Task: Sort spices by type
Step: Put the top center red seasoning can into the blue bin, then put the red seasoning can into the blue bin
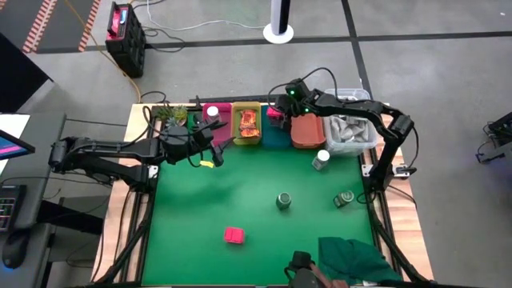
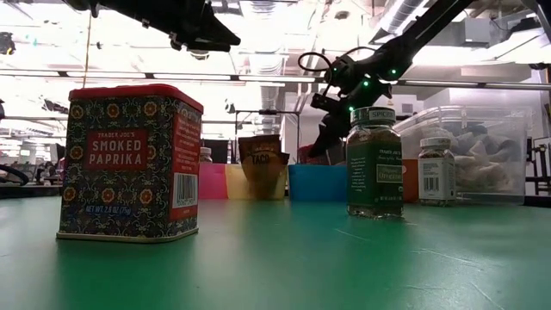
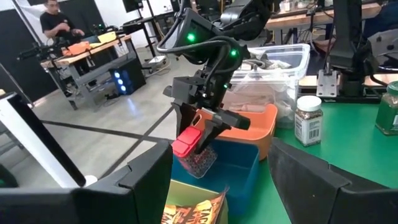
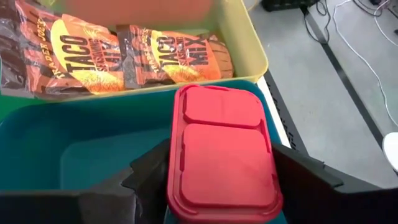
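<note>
My right gripper (image 1: pixel 279 110) is shut on a small clear jar with a red cap (image 3: pixel 188 142) and dark spice inside, above the teal bin (image 1: pixel 277 136). My left gripper (image 1: pixel 214 152) hovers open and empty just before the pink bin (image 1: pixel 218 112), where a white-capped jar (image 1: pixel 212 126) stands. Orange-brown taco packets (image 4: pixel 124 53) lie in the yellow bin (image 1: pixel 247 106). On the green mat stand a white-capped jar (image 1: pixel 321 160), two green-lidded jars (image 1: pixel 283 200) (image 1: pixel 344 199) and a pink box (image 1: pixel 233 234). My right gripper pinches the red-capped jar between its two fingers (image 3: pixel 211 127), which sit on either side of the jar just under the cap's edge (image 4: pixel 177 171). The fingers come from above, slanting down. The jar hangs tilted, lifted clear above the teal bin's inside (image 4: pixel 74 155).
An orange bin (image 1: pixel 306 132) and a clear tub (image 1: pixel 350 132) holding grey bags stand right of the teal bin. A dark green cloth (image 1: pixel 356 258) lies at the near right corner. The mat's middle (image 1: pixel 240 188) holds a green-lidded jar. A person (image 3: pixel 56 22) works far behind the table.
</note>
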Tool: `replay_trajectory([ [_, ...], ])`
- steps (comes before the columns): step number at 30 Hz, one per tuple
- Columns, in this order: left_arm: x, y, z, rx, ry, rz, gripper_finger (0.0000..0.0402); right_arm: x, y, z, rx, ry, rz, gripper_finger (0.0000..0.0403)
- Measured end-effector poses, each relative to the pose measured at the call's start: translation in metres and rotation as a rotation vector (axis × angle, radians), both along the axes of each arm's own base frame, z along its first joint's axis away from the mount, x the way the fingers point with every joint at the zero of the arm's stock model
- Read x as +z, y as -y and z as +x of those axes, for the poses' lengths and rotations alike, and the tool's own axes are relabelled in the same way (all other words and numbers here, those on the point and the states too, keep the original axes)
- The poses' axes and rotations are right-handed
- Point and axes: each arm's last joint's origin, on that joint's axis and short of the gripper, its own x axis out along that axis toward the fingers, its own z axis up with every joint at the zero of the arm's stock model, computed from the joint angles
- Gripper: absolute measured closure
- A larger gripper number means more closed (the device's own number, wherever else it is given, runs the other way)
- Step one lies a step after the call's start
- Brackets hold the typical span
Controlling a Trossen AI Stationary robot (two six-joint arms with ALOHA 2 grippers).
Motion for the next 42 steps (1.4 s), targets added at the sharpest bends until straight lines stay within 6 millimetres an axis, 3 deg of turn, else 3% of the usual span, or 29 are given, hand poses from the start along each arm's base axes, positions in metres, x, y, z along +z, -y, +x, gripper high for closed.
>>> replay_trajectory([
  [10, 0.0, 0.0, 0.0, 0.001, 0.0, -0.006, 0.0153, -0.001, -0.003, 0.002, 0.02, -0.011, -0.005, 0.0123],
  [18, 0.0, 0.0, 0.0, 0.002, 0.004, -0.011, 0.0153, 0.001, -0.002, 0.0, 0.003, -0.027, -0.031, 0.0043],
  [21, 0.0, 0.0, 0.0, 0.002, 0.008, -0.017, 0.0153, 0.013, -0.004, -0.002, -0.006, -0.006, -0.049, 0.0017],
  [25, 0.0, 0.0, 0.0, 0.002, 0.01, -0.021, 0.0153, 0.043, -0.016, -0.001, -0.003, 0.038, -0.064, 0.0005],
  [29, -0.001, 0.0, 0.0, 0.003, 0.009, -0.025, 0.0153, 0.058, -0.052, 0.008, 0.073, 0.056, -0.044, 0.0009],
  [34, -0.003, 0.0, 0.0, 0.003, -0.015, -0.029, 0.0153, 0.062, -0.109, 0.024, 0.18, 0.074, 0.003, 0.0011],
  [38, -0.003, 0.0, 0.0, 0.003, -0.024, -0.017, 0.0153, 0.077, -0.16, 0.028, 0.253, 0.161, 0.063, 0.0011],
  [42, -0.002, -0.001, -0.001, 0.031, -0.019, -0.009, 0.0153, 0.072, -0.215, 0.031, 0.314, 0.225, 0.105, 0.0011],
])
